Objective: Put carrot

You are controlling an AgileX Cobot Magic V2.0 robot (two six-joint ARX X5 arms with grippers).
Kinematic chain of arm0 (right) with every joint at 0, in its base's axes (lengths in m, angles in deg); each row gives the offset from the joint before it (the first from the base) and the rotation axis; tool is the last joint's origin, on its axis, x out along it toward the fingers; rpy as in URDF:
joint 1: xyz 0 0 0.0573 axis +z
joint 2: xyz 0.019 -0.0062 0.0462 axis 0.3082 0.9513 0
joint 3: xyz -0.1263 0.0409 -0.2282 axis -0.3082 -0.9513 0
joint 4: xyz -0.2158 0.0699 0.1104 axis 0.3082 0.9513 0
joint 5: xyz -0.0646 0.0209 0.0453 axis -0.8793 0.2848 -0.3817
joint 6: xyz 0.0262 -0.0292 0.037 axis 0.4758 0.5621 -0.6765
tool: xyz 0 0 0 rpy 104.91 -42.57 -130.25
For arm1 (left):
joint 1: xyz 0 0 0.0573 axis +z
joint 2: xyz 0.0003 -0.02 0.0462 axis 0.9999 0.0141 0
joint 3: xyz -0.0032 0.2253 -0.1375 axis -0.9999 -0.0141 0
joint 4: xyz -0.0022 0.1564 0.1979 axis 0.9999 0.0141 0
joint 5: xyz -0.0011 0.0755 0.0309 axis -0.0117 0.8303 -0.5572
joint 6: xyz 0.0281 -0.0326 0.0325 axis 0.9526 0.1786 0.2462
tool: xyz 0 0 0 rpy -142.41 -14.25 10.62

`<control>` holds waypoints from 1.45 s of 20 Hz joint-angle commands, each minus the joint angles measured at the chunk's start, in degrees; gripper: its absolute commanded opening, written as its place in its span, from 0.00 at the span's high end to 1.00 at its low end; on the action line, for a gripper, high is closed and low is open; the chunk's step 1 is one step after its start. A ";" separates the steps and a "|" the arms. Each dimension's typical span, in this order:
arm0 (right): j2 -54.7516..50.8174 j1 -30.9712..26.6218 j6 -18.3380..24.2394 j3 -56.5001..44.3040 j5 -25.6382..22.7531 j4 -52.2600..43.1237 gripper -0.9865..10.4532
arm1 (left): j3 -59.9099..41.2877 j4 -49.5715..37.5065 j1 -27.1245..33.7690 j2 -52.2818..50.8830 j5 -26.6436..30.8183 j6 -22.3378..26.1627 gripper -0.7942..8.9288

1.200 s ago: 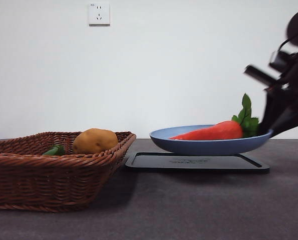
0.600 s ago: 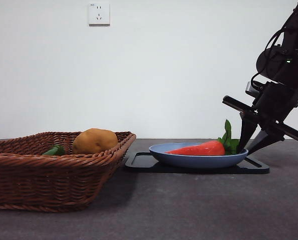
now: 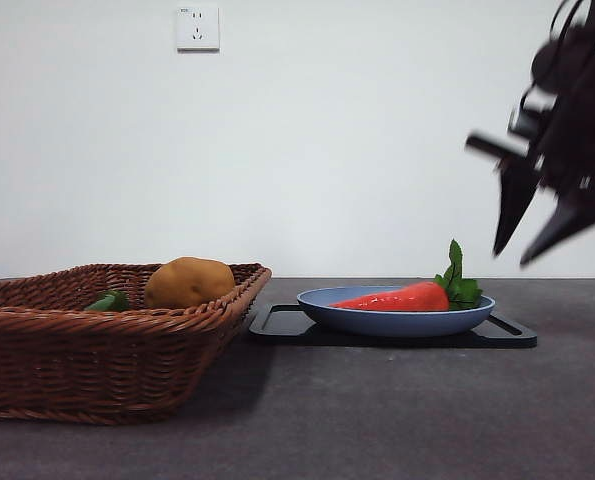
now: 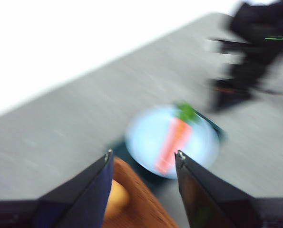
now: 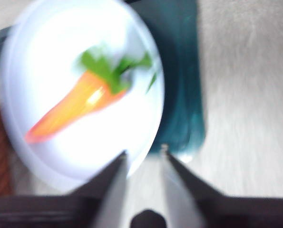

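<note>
The orange-red carrot (image 3: 402,297) with green leaves lies in a blue plate (image 3: 377,322) on a black tray (image 3: 287,326). It also shows in the left wrist view (image 4: 172,142) and in the right wrist view (image 5: 79,107), blurred. My right gripper (image 3: 537,235) is open and empty, raised above and to the right of the plate; in its own view (image 5: 143,153) its jaws stand apart over the plate's rim (image 5: 153,118). My left gripper (image 4: 142,159) is open and empty, high above the basket's near side.
A brown wicker basket (image 3: 37,330) stands at the left with a potato (image 3: 189,282) and a small green item (image 3: 109,300) in it. A wall socket (image 3: 198,27) is on the white wall behind.
The plate with the carrot went from lifted and tilted to resting flat on the tray. The right gripper let go of its rim and rose up and away to the right.
</note>
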 commanded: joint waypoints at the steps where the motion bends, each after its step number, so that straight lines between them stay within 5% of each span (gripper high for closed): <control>1: -4.31 1.05 4.09 0.98 -0.39 4.26 0.91 | 0.92 -2.97 -0.31 2.08 3.91 2.97 0.68; 5: -15.30 6.29 5.77 0.90 -7.41 8.85 0.91 | 0.92 -2.40 1.31 5.14 5.73 3.08 0.91; 14: -30.01 20.59 7.15 -1.77 -18.10 9.68 0.91 | 0.92 8.35 9.64 5.57 6.27 7.26 0.91; 18: -35.82 26.73 7.65 -5.05 -26.14 8.22 0.91 | -0.15 11.87 15.39 2.64 -0.17 7.26 0.91; 25: -50.51 33.66 7.67 -20.13 -37.68 -6.86 0.91 | -11.19 4.85 22.05 -10.03 -9.29 6.95 0.91; 29: -60.78 33.99 8.20 -33.51 -39.17 -18.73 0.91 | -24.30 -3.65 22.88 -21.46 -14.16 3.19 0.91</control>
